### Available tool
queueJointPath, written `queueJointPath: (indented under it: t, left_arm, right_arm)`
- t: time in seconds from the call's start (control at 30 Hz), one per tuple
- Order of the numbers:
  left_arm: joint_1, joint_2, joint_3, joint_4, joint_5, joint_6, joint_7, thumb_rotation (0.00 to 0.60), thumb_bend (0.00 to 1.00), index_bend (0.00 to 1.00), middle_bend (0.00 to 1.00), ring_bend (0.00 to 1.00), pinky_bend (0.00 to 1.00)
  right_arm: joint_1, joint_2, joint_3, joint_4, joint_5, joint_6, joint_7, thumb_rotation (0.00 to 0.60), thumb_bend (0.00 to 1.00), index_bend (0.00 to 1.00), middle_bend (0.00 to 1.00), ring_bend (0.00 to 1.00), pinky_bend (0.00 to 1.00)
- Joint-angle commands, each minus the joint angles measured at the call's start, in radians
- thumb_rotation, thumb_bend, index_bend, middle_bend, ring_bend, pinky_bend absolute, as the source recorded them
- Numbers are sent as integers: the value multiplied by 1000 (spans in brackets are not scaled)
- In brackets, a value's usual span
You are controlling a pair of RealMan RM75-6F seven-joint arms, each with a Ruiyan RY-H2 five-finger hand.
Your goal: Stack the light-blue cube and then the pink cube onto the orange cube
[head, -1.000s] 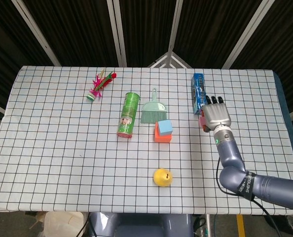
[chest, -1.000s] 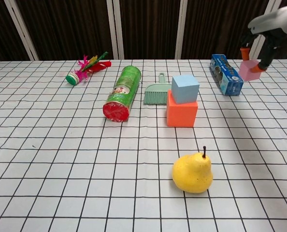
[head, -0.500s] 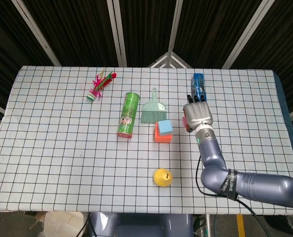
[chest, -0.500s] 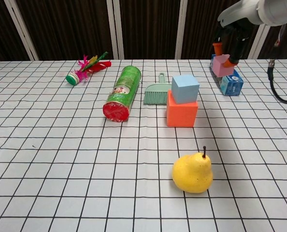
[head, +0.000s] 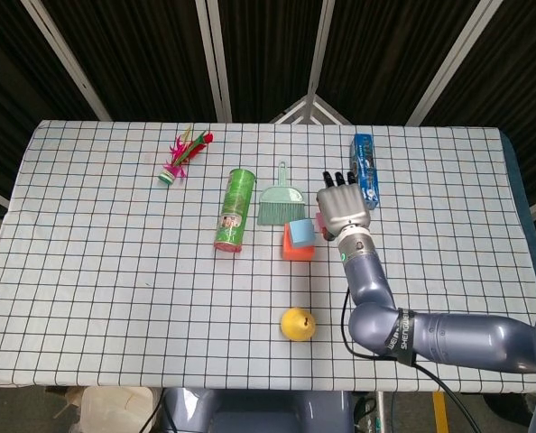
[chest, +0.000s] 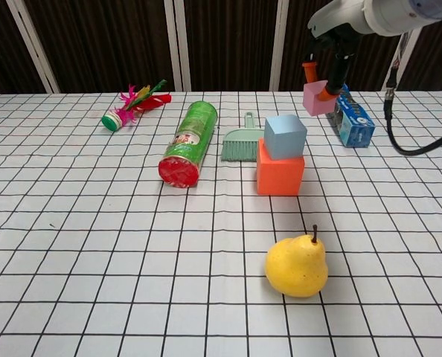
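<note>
The light-blue cube (chest: pixel 285 137) sits skewed on top of the orange cube (chest: pixel 280 175) near the table's middle; the head view shows the same light-blue cube (head: pixel 300 233) on the orange cube (head: pixel 296 250). My right hand (head: pixel 342 209) holds the pink cube (chest: pixel 317 98) in the air, above and just right of the stack. In the chest view the right hand (chest: pixel 328 63) pinches the cube from above. In the head view the pink cube (head: pixel 318 222) peeks out at the hand's left side. My left hand is out of sight.
A yellow pear (chest: pixel 296 266) lies in front of the stack. A green dustpan brush (chest: pixel 241 142) and a green can (chest: pixel 189 143) lie to its left. A blue box (chest: pixel 349 114) lies behind the hand, a feather shuttlecock (chest: pixel 132 104) at the far left.
My right hand has carried the pink cube leftward, from beside the blue box to a spot just right of and above the stack.
</note>
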Motion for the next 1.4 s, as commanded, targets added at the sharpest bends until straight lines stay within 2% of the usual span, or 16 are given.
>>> queueJointPath:
  t: [0.03, 0.53, 1.4]
  left_arm:
    - [0, 2, 0, 3, 0, -1, -8, 600, 161, 150, 0, 0, 0]
    - [-1, 14, 5, 22, 13, -10, -57, 600, 161, 150, 0, 0, 0]
    - [-2, 19, 4, 37, 9, -16, -85, 600, 161, 150, 0, 0, 0]
  right_arm:
    - [11, -7, 9, -10, 11, 14, -6, 600, 405, 464, 38, 25, 45]
    - [46, -80, 32, 31, 57, 39, -36, 600, 405, 464, 38, 26, 45]
    - [68, -124, 65, 71, 83, 51, -81, 600, 405, 481, 38, 26, 45]
